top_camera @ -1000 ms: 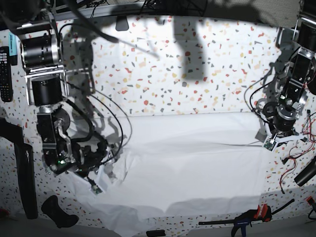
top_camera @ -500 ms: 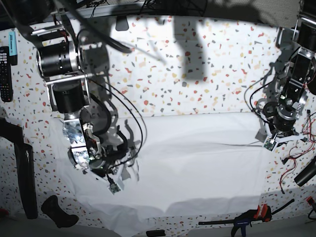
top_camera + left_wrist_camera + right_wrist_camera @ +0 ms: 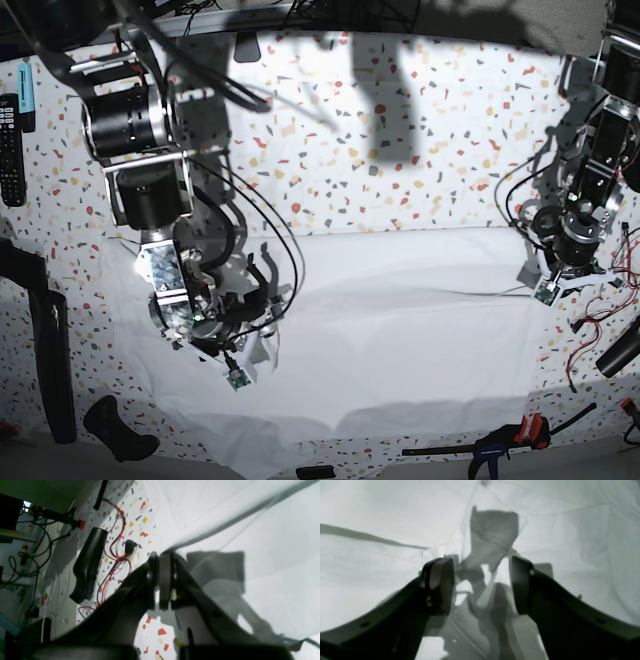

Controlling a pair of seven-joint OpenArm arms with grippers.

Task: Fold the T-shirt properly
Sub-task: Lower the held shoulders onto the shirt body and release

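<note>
Nearest the base camera, the white T-shirt [image 3: 400,330] lies spread across the speckled table [image 3: 330,160], its front hem ragged along the near edge and its far edge a straight fold line.

The right gripper [image 3: 235,350] has just travelled inward from the shirt's outer corner and now hangs over the cloth further toward the middle. Its jaws stand wide with only wrinkled fabric [image 3: 482,542] below and nothing pinched between them. That suggests it let go of, or missed, the corner and is repositioning for a fresh grab, so this side's fold is not yet made.

Further back, the left gripper [image 3: 560,270] has not moved, pressed closed at the shirt's opposite edge; the wrist view shows the pads [image 3: 160,580] together, but whether cloth is caught between them I cannot tell.
</note>
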